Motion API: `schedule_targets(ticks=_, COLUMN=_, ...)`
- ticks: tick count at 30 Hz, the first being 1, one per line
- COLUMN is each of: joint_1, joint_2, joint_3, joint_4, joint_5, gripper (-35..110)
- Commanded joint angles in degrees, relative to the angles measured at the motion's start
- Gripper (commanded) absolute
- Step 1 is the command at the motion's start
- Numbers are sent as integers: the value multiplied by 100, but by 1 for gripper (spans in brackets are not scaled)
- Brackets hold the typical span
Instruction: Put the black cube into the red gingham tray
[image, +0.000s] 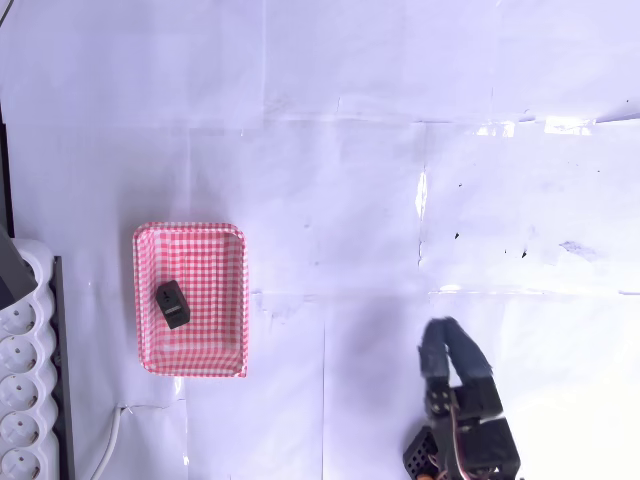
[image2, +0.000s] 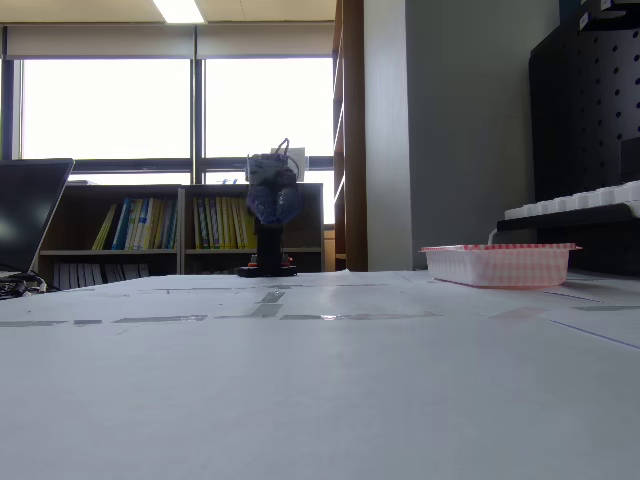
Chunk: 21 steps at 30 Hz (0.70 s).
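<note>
White paper (image: 330, 150) taped in sheets covered the table. A white power strip (image: 22, 400) lay along the overhead view's left edge, its cable (image: 110, 445) beside it. In the fixed view stood a laptop (image2: 28, 215), bookshelves (image2: 150, 230), bright windows (image2: 105, 108) and a black pegboard (image2: 585, 110).

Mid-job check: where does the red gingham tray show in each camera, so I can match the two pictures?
Overhead view: the red gingham tray lies left of centre, beside the white power strip, with the black cube inside it.
Fixed view: the tray sits at the right, seen side-on at table level; its inside is hidden.
Shared landmark: the power strip, next to the tray in both.
</note>
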Motion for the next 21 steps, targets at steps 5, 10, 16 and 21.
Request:
schedule_targets(ticks=5, joint_1=545, joint_2=-1477, joint_3=-246, joint_4=3445, joint_5=185, gripper=0)
schedule_targets(ticks=10, joint_1=712, joint_2=-1485, joint_3=-246, joint_4=3779, joint_5=246, gripper=1)
schedule_targets(ticks=16, joint_1=694, joint_2=-1494, joint_3=-246, joint_4=3779, joint_5=246, gripper=3)
schedule_targets(ticks=21, joint_1=694, joint_2=-1494, joint_3=-246, joint_4=3779, joint_5=246, gripper=3)
